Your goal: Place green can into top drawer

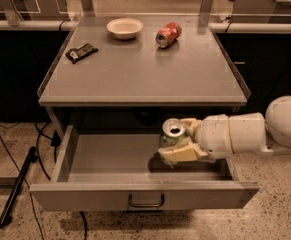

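Camera view, Mia: where is the green can (172, 133) relative to the top drawer (135, 196)?

Mia: It's upright over the open drawer's right half, behind the front panel. The gripper (177, 141) reaches in from the drawer's right side, with its jaws pinching the can across its body. I can't tell whether the base touches the drawer floor. A dark shadow lies on that floor just to the can's left.

Tom: So what could spoil the placing?

Mia: I'd judge three things. If the can is let go while it hangs above the floor, it may land on an edge, tip and roll. If the arm comes down too far toward the drawer's right, the wrist could knock the side wall or front rim and nudge the drawer. If the gripper pulls away sideways before the jaws spread fully, one jaw may drag the can over.

Tom: Anything else at risk?

Mia: No. The red can (168, 34) lying on its side, the bowl (124, 27) and the dark packet (81, 52) sit on the tabletop (145, 79) above the drawer, well apart from the arm.
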`<state>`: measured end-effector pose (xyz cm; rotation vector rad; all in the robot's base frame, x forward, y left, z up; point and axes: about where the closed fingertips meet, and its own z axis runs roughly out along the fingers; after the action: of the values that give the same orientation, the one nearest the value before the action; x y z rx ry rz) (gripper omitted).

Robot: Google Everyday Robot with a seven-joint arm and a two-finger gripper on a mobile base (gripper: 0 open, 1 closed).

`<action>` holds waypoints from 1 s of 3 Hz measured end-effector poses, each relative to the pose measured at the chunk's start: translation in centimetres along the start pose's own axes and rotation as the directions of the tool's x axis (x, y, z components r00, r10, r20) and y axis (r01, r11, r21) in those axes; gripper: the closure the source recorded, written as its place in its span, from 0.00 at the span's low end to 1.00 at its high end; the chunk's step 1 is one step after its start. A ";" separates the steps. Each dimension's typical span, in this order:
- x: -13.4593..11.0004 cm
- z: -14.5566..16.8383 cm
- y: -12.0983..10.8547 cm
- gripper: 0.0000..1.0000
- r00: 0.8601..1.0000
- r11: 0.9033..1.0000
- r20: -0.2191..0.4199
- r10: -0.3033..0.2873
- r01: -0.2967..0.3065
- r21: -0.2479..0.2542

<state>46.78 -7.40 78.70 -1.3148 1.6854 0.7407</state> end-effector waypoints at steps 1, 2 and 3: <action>3.7 2.3 0.9 1.00 1.000 1.000 -0.017 -0.015 0.014 -0.021; 6.2 5.1 1.2 1.00 0.999 0.998 -0.004 -0.042 0.042 -0.038; 7.3 7.5 1.0 1.00 0.997 0.995 0.005 -0.083 0.083 -0.050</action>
<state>47.20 -4.10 68.72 -1.4093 1.6089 0.7392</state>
